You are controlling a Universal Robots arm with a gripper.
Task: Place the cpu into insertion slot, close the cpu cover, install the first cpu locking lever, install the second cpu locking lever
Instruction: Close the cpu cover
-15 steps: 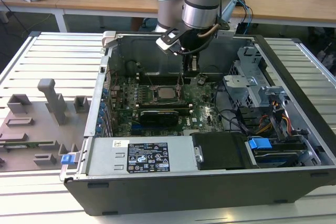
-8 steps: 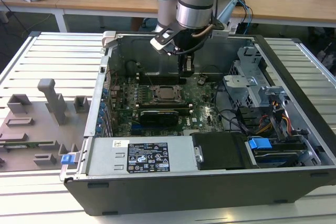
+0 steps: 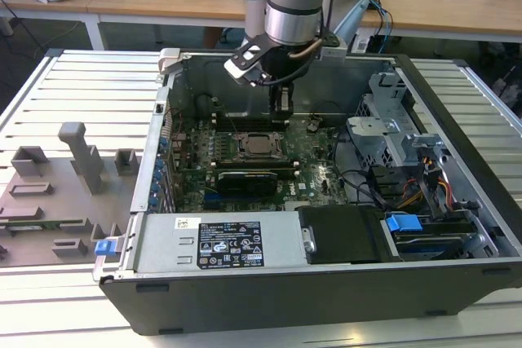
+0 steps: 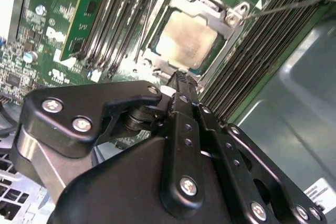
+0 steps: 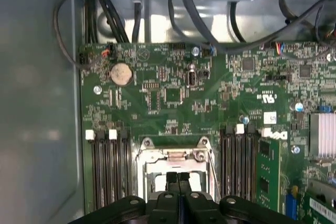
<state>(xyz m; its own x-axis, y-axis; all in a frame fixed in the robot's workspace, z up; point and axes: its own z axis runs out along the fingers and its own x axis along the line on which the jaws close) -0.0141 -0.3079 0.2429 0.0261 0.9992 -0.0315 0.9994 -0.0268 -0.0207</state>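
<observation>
The cpu [image 4: 186,38] lies flat in the insertion slot [image 5: 143,174] in the middle of the green motherboard [image 5: 157,98], its pale metal top showing. The cpu cover [image 4: 206,8] lies down around it as a silvery frame. A thin wire lever [image 4: 286,4] sticks out from one corner of the socket. My gripper [image 4: 178,80] hangs just above the socket's edge, fingers pressed together with nothing between them. In the exterior view the gripper [image 3: 281,107] is inside the open case, just behind the cpu [image 3: 259,145].
Long black memory slots [image 5: 107,171] flank the socket on both sides. The case wall [image 5: 37,103] stands close by. Cables [image 5: 199,19] cross the board's far edge. A power supply [image 3: 216,242] and drive cage [image 3: 391,132] fill the case's front and right. Grey fixtures [image 3: 81,156] sit on the table.
</observation>
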